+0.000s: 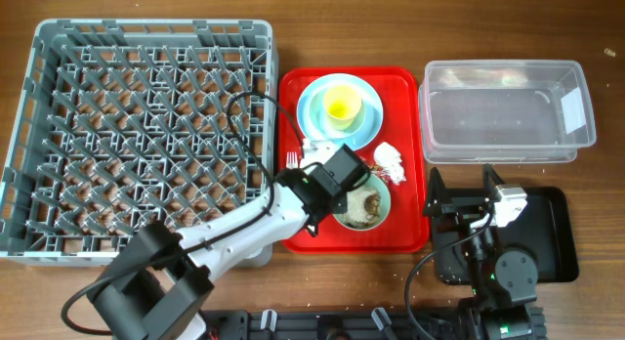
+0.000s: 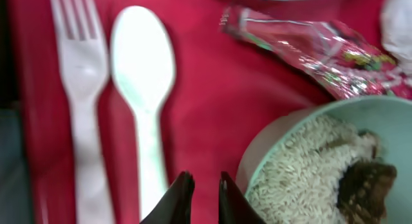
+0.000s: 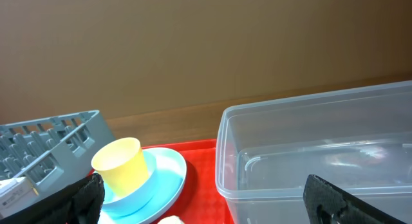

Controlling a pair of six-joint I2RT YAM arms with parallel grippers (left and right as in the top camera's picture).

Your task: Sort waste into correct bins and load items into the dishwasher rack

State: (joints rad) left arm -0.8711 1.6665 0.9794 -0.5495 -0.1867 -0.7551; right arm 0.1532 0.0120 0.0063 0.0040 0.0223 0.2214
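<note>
My left gripper (image 2: 201, 185) is nearly shut and empty, low over the red tray between a white spoon (image 2: 143, 63) and a mint-green bowl (image 2: 335, 166) of rice and brown scraps. A white fork (image 2: 77, 76) lies left of the spoon. A crinkled red wrapper (image 2: 309, 47) lies beyond the bowl, with the white tissue (image 1: 389, 159) next to it. The yellow cup (image 1: 342, 106) stands in a blue bowl on the pale blue plate (image 1: 311, 110). My right gripper (image 3: 203, 201) is open and empty, facing the clear tub (image 3: 322, 153). The grey rack (image 1: 137, 135) is at the left.
The flat red tray (image 1: 298, 233) sits between the rack and the clear tub (image 1: 506, 110). The black tray (image 1: 559, 233) lies at the front right, partly under my right arm (image 1: 479, 208). My left arm (image 1: 244, 233) reaches across the rack's front right corner.
</note>
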